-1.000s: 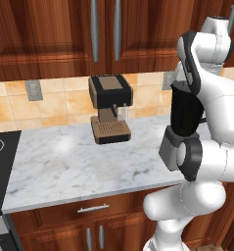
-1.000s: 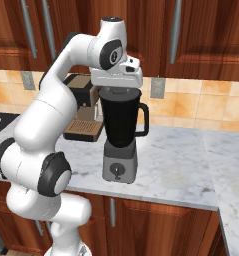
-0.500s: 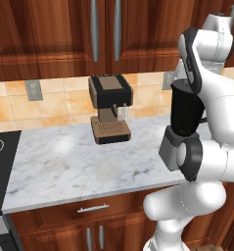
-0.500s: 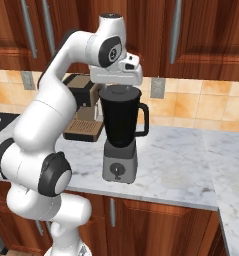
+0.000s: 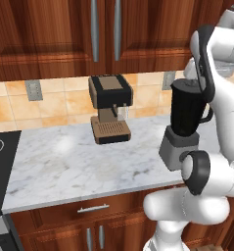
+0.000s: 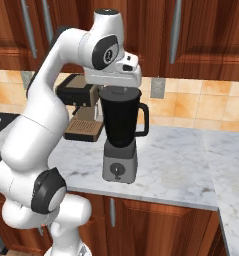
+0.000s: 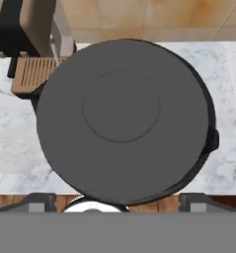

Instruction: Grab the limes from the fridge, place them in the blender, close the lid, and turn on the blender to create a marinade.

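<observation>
The lid (image 7: 123,118) sits on the blender (image 6: 120,135) on the marble counter (image 6: 176,165), beside the coffee machine (image 5: 109,108); the gripper (image 7: 118,201) hovers just above it, jaws spread wide, holding nothing

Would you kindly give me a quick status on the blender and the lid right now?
Gripper jaws open, directly above the blender. Lid sits on the jar, slightly off-centre. Coffee machine beside it, nothing blocking the knob.

White and grey marble bench (image 5: 79,166), brown wood cupboards (image 5: 55,34) hung above with long grey handles, orange tiles (image 6: 216,102) laid on the wall, brown coffee machine (image 5: 110,108) set by the wall, black stove (image 5: 0,162) seen at the side.
</observation>
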